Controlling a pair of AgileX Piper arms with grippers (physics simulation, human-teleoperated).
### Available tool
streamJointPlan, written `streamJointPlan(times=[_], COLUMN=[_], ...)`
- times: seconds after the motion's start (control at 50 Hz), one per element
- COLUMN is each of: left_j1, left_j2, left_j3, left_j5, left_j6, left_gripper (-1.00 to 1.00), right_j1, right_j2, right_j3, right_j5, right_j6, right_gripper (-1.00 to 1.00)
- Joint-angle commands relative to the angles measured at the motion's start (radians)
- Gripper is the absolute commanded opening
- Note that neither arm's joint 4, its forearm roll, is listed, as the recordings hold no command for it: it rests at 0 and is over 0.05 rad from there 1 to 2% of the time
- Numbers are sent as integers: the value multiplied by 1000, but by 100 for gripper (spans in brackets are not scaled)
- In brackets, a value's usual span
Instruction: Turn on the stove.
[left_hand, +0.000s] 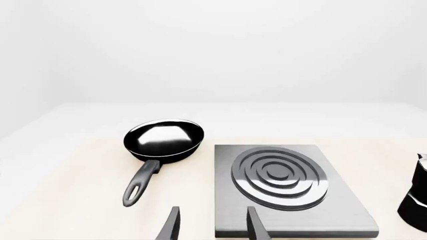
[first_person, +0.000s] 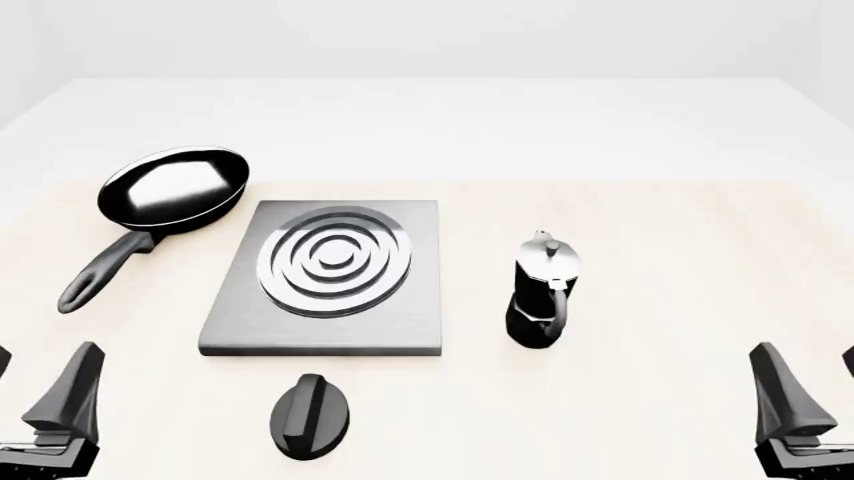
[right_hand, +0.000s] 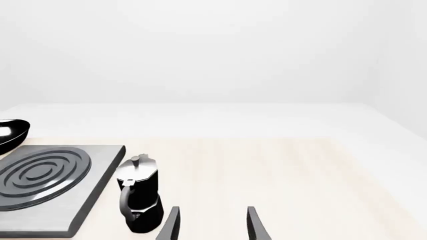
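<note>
Fingers (left_hand: 172, 223) on my left gripper (left_hand: 212, 225) and right gripper (right_hand: 212, 225) spread wide, holding nothing. One stove (first_person: 331, 275) mid-table, one knob (first_person: 310, 415) just before it, one pan (first_person: 171, 188), one moka pot (first_person: 545, 290) beside.

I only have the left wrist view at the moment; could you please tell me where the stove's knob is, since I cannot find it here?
Observer: The knob lies on the table just in front of the stove slab, on the arms' side and apart from its near edge.
Operator: Thank you. What stands to the right of the slab?
Observer: A moka pot, upright and clear of both slab and knob.
Operator: And how is the right end effector?
Observer: The right end effector is open and holds nothing; it is off to the right of the moka pot.
</note>
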Motion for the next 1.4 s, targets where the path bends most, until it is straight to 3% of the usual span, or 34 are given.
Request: streamJointPlan(times=[0.02, 0.18, 0.22, 0.24, 0.3, 0.34, 0.38, 0.4, 0.64, 0.82, 0.88, 0.92, 0.96, 1.1, 1.4], left_j1=[9, -18, -39, -40, -65, -66, -85, -92, -240, -376, -416, -415, -479, -545, -594], left_j2=[58, 215, 282, 301, 334, 370, 442, 453, 559, 670, 725, 726, 797, 870, 987], left_j3=[-2, -9, -19, -20, -38, -51, -68, -81, -166, -223, -246, -254, -278, -291, -288], left_j5=[-32, -127, -153, -163, -157, -158, -173, -163, -79, -78, -86, -89, -111, -156, -237], left_j6=[-4, 18, -24, 15, -6, 52, 25, 55, 20, 9, -29, -9, -68, -117, -193], left_gripper=[100, 100, 100, 100, 100, 100, 100, 100, 100, 100, 100, 100, 100, 100, 100], right_j1=[3, 3, 3, 2, 1, 0, -1, 0, 2, 1, 2, 2, 2, 3, 1], right_j2=[17, 36, 31, 31, 29, 33, 36, 42, 65, 79, 87, 92, 100, 121, 109], right_j3=[-1, -1, -1, -1, -1, -1, 0, -1, 0, 0, 0, 0, 0, 0, 0], right_j5=[-7, -20, -16, -16, -14, -18, -19, -24, -40, -50, -57, -60, -66, -81, -71], right_j6=[-1, -1, -3, -4, -5, -6, -8, -10, -18, -21, -22, -22, -22, -22, -16], right_gripper=[100, 100, 100, 100, 100, 100, 100, 100, 100, 100, 100, 100, 100, 100, 100])
